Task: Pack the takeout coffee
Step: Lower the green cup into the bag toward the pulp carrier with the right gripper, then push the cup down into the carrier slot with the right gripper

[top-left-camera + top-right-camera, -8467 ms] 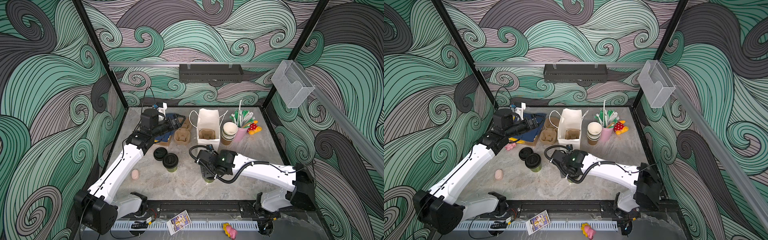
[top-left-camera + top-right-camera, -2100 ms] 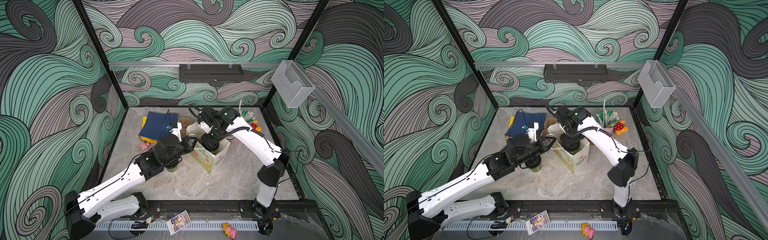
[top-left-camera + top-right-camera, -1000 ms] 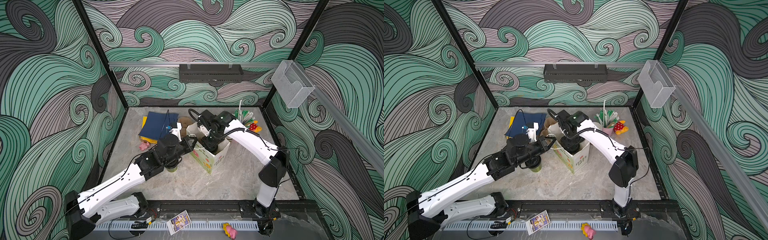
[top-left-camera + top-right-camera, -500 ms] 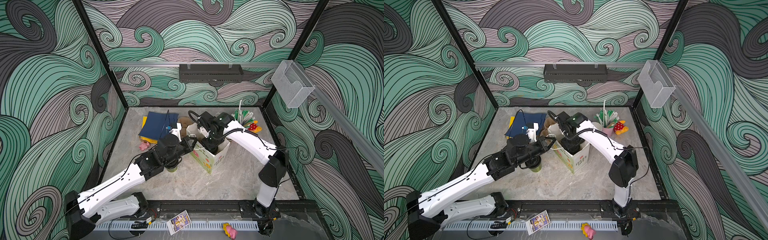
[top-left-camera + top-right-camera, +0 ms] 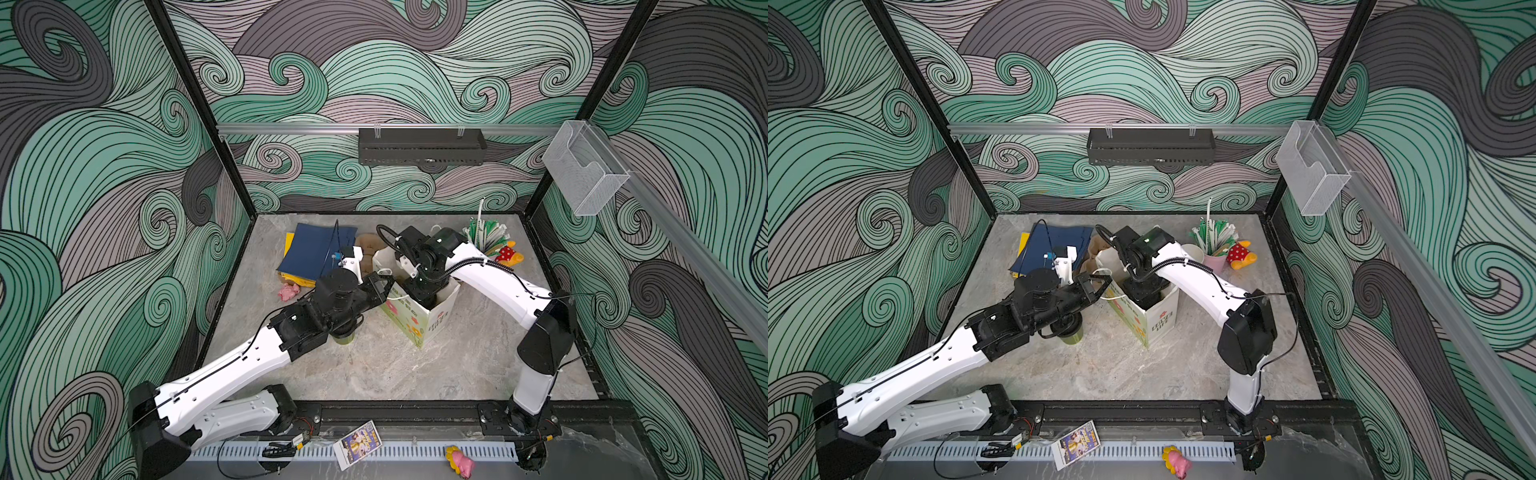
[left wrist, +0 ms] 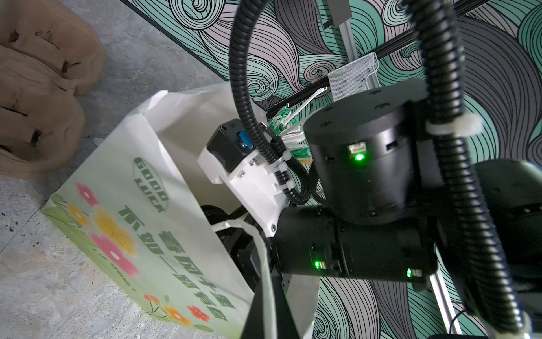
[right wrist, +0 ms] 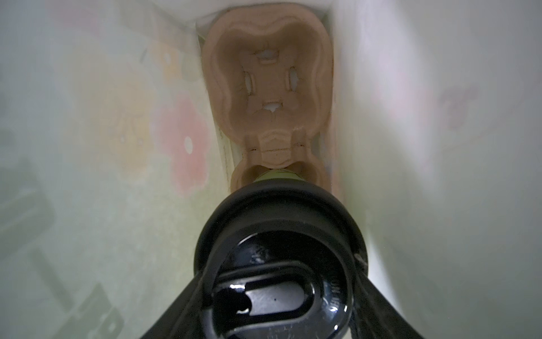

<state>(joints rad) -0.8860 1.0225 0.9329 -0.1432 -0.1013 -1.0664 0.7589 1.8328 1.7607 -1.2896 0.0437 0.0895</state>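
Right now your right hand (image 7: 281,270) is down inside the paper bag (image 5: 415,320). Its fingers (image 7: 381,311) are pressed against opposite sides of a lidded cup (image 7: 278,217), which shows green under its black sip lid. That cup is upright above the pulp carrier (image 7: 267,58) lying on the bag's floor. Its base is in the mouth of the nearer pocket, but you cannot tell whether it is fully seated.

Your left hand (image 5: 384,286) is at the bag's rim, on the side away from the right arm, clamped tight on the white handle (image 6: 258,234). The bag stands open on the worktop (image 5: 415,374). A second lidded cup (image 5: 345,336) stands on the worktop just beside the bag, beneath the left arm's wrist.
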